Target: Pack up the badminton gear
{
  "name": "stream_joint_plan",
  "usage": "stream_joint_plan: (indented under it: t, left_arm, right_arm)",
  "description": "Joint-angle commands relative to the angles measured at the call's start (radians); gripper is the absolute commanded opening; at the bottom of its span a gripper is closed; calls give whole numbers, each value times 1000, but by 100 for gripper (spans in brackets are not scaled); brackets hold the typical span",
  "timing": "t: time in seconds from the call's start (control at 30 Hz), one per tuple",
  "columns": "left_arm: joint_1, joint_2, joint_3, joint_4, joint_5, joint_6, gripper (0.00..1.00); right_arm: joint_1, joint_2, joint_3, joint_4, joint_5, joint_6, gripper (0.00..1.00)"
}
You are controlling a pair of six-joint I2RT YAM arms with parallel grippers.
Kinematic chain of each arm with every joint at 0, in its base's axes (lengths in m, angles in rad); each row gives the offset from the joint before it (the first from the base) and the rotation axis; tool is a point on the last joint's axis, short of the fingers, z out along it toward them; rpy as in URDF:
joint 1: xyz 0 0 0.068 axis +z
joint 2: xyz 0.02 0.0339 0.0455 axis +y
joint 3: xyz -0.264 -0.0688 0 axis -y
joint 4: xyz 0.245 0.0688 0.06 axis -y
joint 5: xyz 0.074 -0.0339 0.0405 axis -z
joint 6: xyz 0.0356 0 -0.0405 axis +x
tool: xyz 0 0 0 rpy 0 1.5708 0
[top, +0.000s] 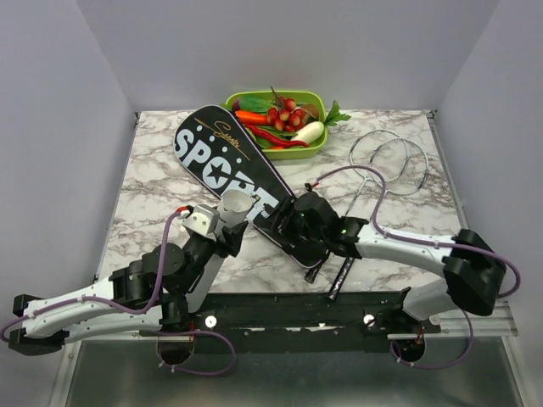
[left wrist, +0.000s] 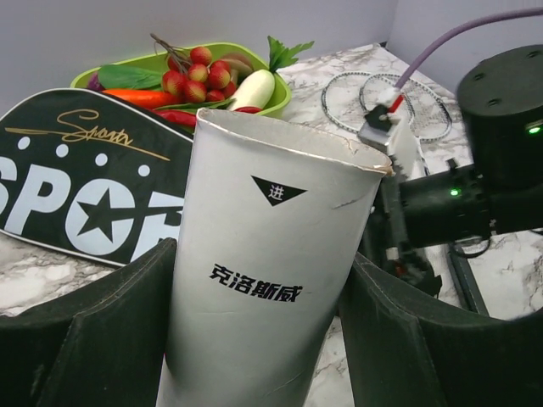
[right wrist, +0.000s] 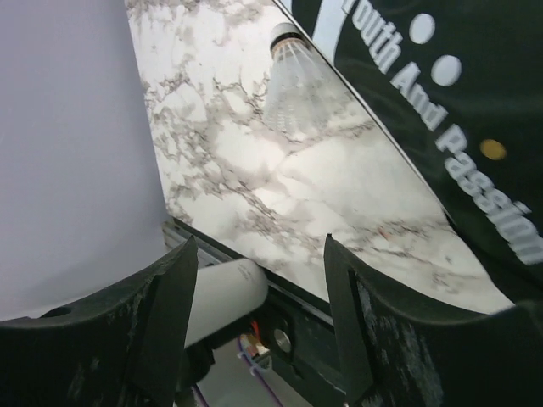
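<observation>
Where the left pincer point(left wrist: 261, 254) closes, both its fingers press the sides of a white cardboard tube point(left wrist: 280, 161). The tube stands roughly upright with its open mouth upward, so we count that pincer as clamped on it. We see the right pincer point(right wrist: 260, 246) spread wide with nothing between its fingers, over the counter point(right wrist: 339, 195).

Ahead of it, clear of the fingers, the shuttlecock point(right wrist: 293, 85) lies on its side. Its cork end points away from the pincer and its skirt flares toward it, just beside the edge of the bag point(top: 222, 157). The bag lies flat with its long axis diagonal. Its wide end is at the far left by the green tray point(top: 263, 95) of toy vegetables, and its narrow end is toward the near centre. There the right pincer sits over it, with the tube just to the left.

Out at the far right we find the two rackets point(top: 382, 157), heads overlapping. Their shafts run diagonally toward the near edge, and the black handles end beside the right arm.
</observation>
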Motion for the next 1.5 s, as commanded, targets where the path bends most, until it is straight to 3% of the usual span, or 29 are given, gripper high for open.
stream_joint_plan:
  t: [0.0,0.37,1.1,1.47]
  left_arm:
    - [-3,-15,-67,-176,-2,-289,0]
    - [-3,40,42,-345,16,-352,0]
    - [-5,-28,19,-357,75,-358,0]
    - [-5,-31,18,-365,85,-366,0]
  right_arm:
    - [15,147,66,262,-33,94,70]
    - [24,421,195,371,-38,201,67]
    - [47,557,247,344,116,299,60]
    - [24,605,279,344,140,322,42]
